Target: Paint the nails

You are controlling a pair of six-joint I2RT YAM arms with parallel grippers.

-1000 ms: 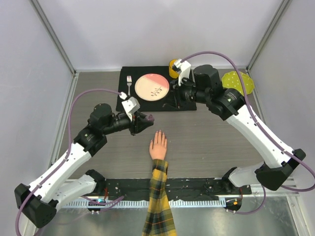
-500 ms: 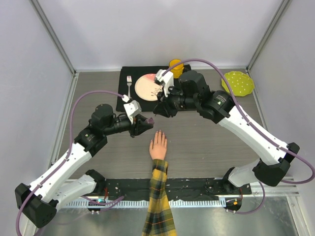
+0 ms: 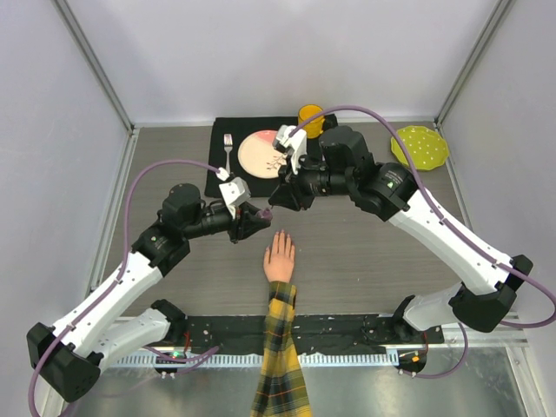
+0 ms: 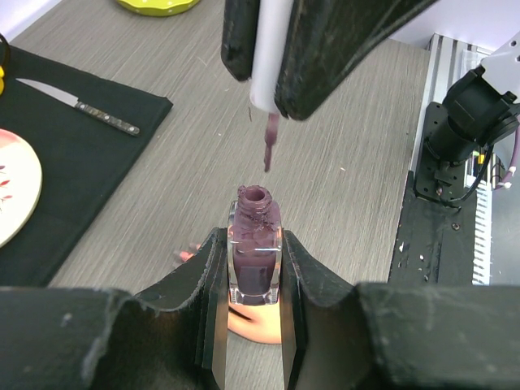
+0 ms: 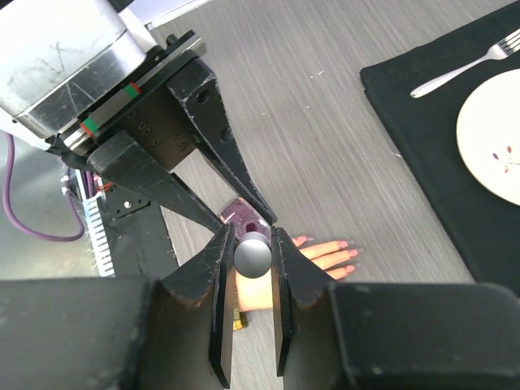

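Observation:
The pale mannequin hand (image 3: 280,258) lies palm down mid-table, its plaid sleeve (image 3: 280,356) running toward the near edge. Its nails (image 5: 349,257) show as small pink tips in the right wrist view. My left gripper (image 3: 258,214) is shut on the uncapped purple polish bottle (image 4: 255,260), held upright just above and left of the hand's fingertips. My right gripper (image 3: 280,198) is shut on the white brush cap (image 4: 270,57). The wet brush (image 4: 269,142) hangs straight over the bottle's mouth, a short way clear of it.
A black placemat (image 3: 228,178) at the back holds a pink plate (image 3: 261,152), a fork (image 3: 228,149) and a knife (image 4: 81,107). A yellow cup (image 3: 310,115) stands on its back right part. A yellow-green dotted plate (image 3: 420,146) lies at the back right.
My right arm has swung left from over the mat's front right part, bringing the brush cap over the bottle. The left gripper and bottle have barely moved.

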